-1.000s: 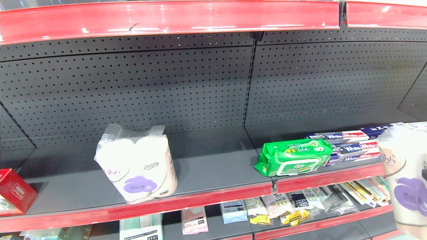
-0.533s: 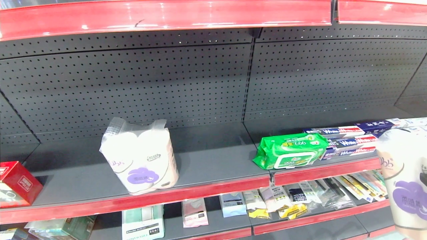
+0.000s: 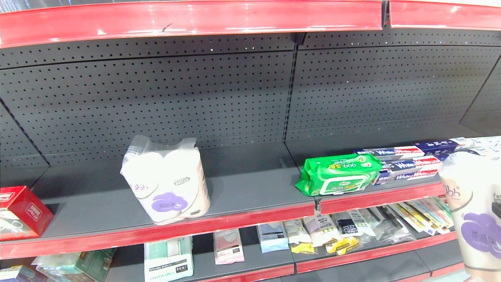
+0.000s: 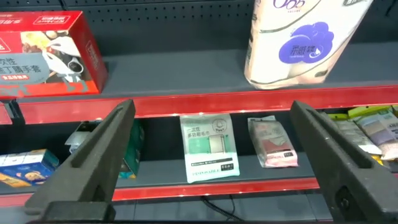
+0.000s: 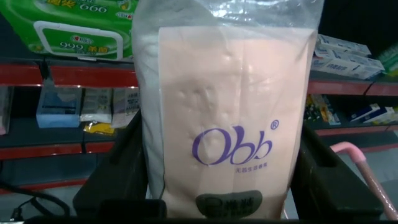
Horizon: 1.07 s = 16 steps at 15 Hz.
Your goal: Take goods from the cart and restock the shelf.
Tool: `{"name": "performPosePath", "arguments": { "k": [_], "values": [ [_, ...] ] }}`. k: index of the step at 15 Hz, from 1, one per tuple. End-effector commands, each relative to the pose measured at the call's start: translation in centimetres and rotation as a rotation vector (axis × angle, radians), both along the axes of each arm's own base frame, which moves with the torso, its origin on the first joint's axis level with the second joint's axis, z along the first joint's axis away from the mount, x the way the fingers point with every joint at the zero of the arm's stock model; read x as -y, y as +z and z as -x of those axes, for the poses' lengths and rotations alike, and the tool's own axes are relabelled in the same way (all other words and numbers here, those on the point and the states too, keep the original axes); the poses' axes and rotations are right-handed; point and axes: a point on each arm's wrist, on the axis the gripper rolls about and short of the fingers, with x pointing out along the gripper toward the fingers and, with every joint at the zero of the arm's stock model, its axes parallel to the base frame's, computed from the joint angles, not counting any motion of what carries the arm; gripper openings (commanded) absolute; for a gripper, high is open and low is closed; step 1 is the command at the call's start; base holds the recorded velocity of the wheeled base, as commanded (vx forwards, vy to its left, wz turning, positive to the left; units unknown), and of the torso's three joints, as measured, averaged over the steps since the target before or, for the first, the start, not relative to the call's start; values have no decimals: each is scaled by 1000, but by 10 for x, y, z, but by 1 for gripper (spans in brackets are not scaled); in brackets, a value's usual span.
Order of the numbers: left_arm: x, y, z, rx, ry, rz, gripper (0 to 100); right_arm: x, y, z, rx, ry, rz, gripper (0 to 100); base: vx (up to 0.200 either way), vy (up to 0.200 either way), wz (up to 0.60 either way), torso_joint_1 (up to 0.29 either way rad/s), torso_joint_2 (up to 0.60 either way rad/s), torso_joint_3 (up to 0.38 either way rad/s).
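Head view has shifted as a whole over the last second: a camera move, the goods on the grey metal shelf with red front rail [image 3: 250, 184] unmoved. The clear-wrapped white toilet-roll pack with purple mark [image 3: 475, 211] keeps its place at the frame's lower right, pinched between the fingers of the right tool [image 5: 224, 168]. Spread and empty, the left tool [image 4: 212, 112] faces the lower shelves. A matching pack [image 3: 166, 182] stands left of centre. Judgement: robot is lining up to place beside it.
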Motion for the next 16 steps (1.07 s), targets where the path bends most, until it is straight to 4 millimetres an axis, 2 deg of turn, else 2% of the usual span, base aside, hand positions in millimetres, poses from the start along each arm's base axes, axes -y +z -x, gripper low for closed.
{"name": "performPosePath", "arguments": {
  "k": [1,10,12,14,15,16],
  "values": [
    [0,0,0,-3,1,0,100,0,3,-1,7,1,2,0,0,0,600,2,2,2],
    [0,0,0,-3,1,0,100,-2,16,-3,47,35,4,0,0,0,600,4,2,3],
    [0,0,0,-3,1,0,100,-2,23,-3,69,46,19,0,0,0,0,0,0,0],
    [0,0,0,-3,1,0,100,-6,36,-4,115,154,3,0,0,0,0,0,0,0],
    [0,0,0,-3,1,0,100,-8,45,-9,131,213,-8,0,0,0,0,0,0,0],
    [0,0,0,-3,1,0,100,-12,55,-26,124,264,-26,0,0,0,0,0,0,0]
  ]
}}
